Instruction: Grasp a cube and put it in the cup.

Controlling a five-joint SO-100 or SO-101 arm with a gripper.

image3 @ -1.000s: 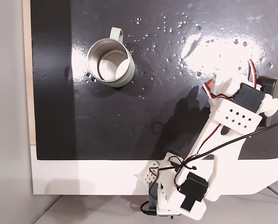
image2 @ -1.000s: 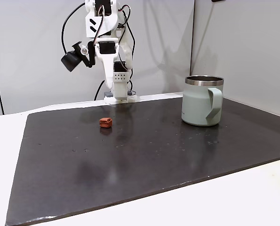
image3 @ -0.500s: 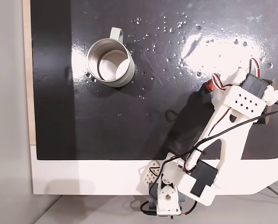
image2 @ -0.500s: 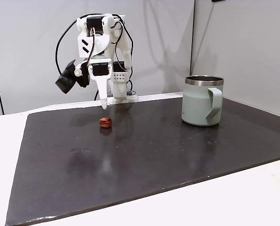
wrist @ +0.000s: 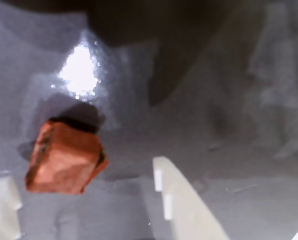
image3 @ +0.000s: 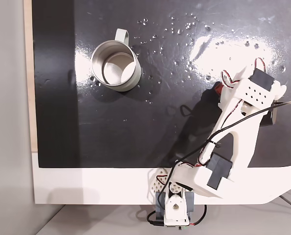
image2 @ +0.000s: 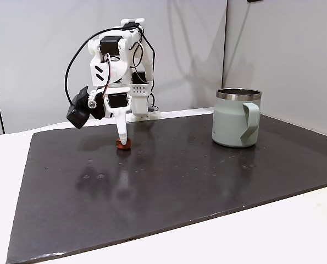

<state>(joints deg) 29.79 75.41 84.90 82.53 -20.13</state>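
The cube is a small reddish-brown block lying on the dark mat. In the wrist view it sits between my two white fingers, nearer the left one. My gripper is open, its jaws wide apart around the cube. In a fixed view from the side, the gripper points down with its tip at the cube, which is partly hidden behind it. From above, a red sliver of the cube peeks out beside the arm. The sage-green cup stands upright and apart; it looks hollow inside from above.
A black mat covers the white table. The arm's base stands at the mat's far edge. A black camera hangs off the wrist. Open mat lies between cube and cup.
The arm has swung forward and down. The gripper tip has dropped from above the mat to the cube, which has not moved.
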